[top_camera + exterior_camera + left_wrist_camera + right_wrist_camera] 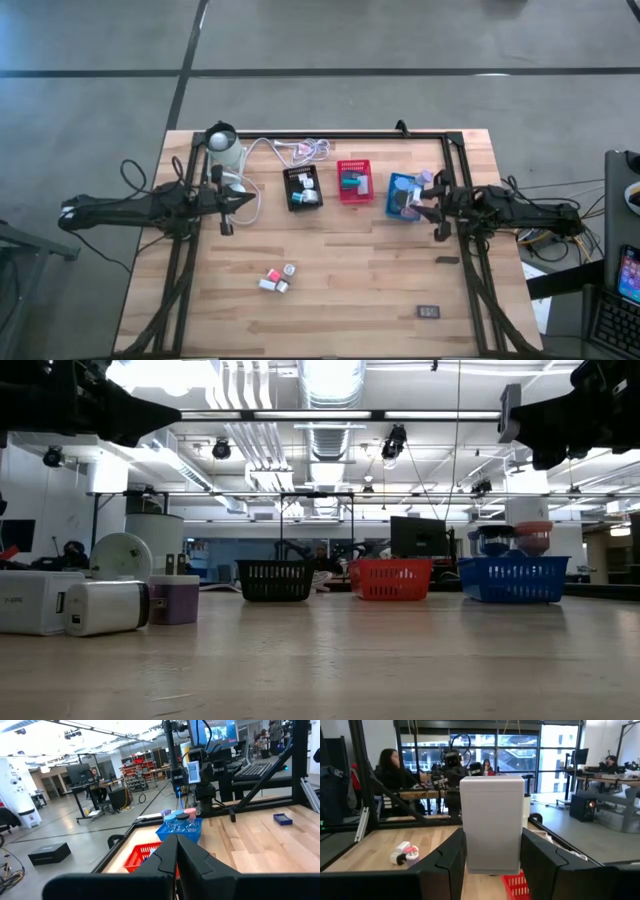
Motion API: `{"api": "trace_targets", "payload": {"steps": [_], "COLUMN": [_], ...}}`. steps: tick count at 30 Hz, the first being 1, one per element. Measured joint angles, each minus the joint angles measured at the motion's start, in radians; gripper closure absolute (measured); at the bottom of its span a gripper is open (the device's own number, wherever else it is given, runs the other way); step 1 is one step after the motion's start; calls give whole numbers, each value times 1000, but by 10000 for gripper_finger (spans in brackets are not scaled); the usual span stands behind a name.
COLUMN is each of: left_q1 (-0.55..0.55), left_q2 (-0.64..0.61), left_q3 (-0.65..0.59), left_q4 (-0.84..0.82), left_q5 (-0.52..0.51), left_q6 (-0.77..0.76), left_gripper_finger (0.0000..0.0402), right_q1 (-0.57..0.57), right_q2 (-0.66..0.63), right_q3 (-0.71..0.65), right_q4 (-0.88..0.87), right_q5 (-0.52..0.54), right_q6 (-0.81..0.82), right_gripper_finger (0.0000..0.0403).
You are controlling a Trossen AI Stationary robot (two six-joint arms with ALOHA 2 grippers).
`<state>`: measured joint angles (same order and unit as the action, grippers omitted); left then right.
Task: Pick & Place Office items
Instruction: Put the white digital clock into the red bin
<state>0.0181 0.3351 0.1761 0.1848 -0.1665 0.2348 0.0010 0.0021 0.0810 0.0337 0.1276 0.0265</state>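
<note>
Your right jaws (491, 857) are clamped on a white block (492, 822), which stands upright between the two dark fingers (447, 860) in the right wrist view. In the high view this gripper (432, 204) sits raised at the right edge of the blue mesh tray (404, 197), on the right side of the worktop (350, 280). That tray already carries clear tubs with coloured lids piled above its rim, as the low view shows (514, 577).

Your left jaws (176, 851) are together, the fingertips meeting with nothing between them. In the high view the left gripper (240, 202) sits raised just left of the black mesh tray (302, 187).

The three trays stand in a row across the back half of the worktop: black, then the red mesh tray (354, 181), then blue. Each holds some office items.

Loose items remain on the worktop. A small cluster of white and pink pieces (277, 279) lies near the front centre, well apart from both grippers. A small dark rectangle (429, 312) lies near the front right. Another dark piece (449, 260) lies beside the right frame rail.

A white coiled cable (305, 150) lies at the back edge behind the black tray. A white cylindrical unit (224, 148) stands at the back left corner.

People sit at desks in the room beyond the worktop.
</note>
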Motion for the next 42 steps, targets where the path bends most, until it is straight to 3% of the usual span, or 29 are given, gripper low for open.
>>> {"api": "trace_targets", "payload": {"steps": [26,33,42], "left_q1": [0,0,0], "left_q2": [0,0,0], "left_q3": [-1,-1,-1], "left_q4": [50,68,77], "left_q5": [0,0,0], "left_q6": [21,21,23], "left_gripper_finger": [390,390,390], "right_q1": [-11,-14,-132], "right_q2": [37,289,759], "right_q3": [23,173,543], "right_q4": [15,6,-317], "right_q5": [12,127,160], "right_q6": [20,1,70], "right_gripper_finger": [261,261,261]}}
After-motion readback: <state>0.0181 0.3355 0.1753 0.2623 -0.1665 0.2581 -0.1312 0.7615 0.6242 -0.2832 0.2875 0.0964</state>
